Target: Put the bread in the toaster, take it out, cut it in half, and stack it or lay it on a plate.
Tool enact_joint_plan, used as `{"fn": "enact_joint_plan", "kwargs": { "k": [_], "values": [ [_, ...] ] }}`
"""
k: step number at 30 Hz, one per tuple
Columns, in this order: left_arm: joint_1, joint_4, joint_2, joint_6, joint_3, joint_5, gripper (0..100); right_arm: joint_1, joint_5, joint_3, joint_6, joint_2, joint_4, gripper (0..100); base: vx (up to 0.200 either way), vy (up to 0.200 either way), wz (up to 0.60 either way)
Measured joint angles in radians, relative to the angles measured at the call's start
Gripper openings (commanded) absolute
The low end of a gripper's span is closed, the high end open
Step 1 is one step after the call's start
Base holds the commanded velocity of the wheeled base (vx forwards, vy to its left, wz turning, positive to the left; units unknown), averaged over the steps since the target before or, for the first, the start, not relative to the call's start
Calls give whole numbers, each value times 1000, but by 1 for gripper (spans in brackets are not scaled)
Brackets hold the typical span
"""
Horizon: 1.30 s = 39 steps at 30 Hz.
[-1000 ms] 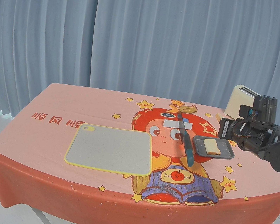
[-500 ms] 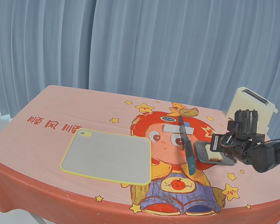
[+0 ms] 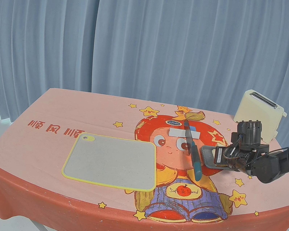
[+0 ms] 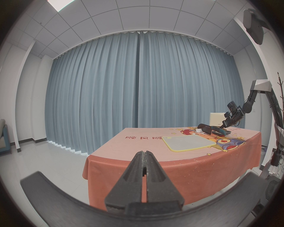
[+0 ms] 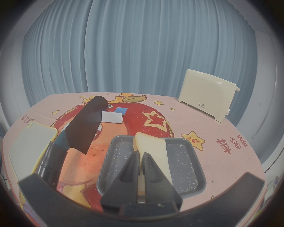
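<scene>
Hovering over the dark grey rectangular tray (image 5: pixel 185 167), the right pincer (image 5: pixel 140 154), tips slightly apart, has the pale bread slice (image 5: pixel 151 147) just ahead, lengthwise along its reach.

This is a staged test room, a lab set-up rather than a home kitchen. Pleated grey-blue curtains (image 3: pixel 158 39) hang from ceiling to floor across the whole far side. Above them is a grid-tile office ceiling (image 4: pixel 142 14) with a flat light panel (image 4: pixel 59 3). The side wall (image 4: pixel 29 103) is plain white and the floor (image 4: pixel 50 159) pale and glossy. One table (image 3: pixel 61 106), draped in a pink cartoon print, stands alone in the open room. The kitchen gear is a handful of props on it: a cream toaster (image 3: pixel 260 114) at the far right, a cutting board (image 3: pixel 112 160), a knife (image 3: pixel 192 148) and a small tray (image 3: pixel 206 155).
</scene>
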Motion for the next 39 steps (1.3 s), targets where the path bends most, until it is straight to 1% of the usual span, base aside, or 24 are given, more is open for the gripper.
{"fn": "enact_joint_plan", "kwargs": {
  "k": [6,18,24,36,37,39],
  "values": [
    [0,0,0,-1,0,0,0,4,-8,6,-1,-1,0,0,0,0,0],
    [0,0,0,-1,0,0,0,12,-9,9,-1,-4,0,0,0,0,0],
    [0,0,0,-1,0,-1,0,20,-35,11,-3,-5,0,0,0,0,0],
    [0,0,0,-2,0,-1,0,36,-36,12,2,-4,-1,0,0,0,0],
    [0,0,0,-2,0,-1,0,36,-36,12,2,-4,0,100,0,0,0],
    [0,0,0,-2,0,-1,0,37,-36,12,2,-3,0,100,0,0,0]
  ]
}}
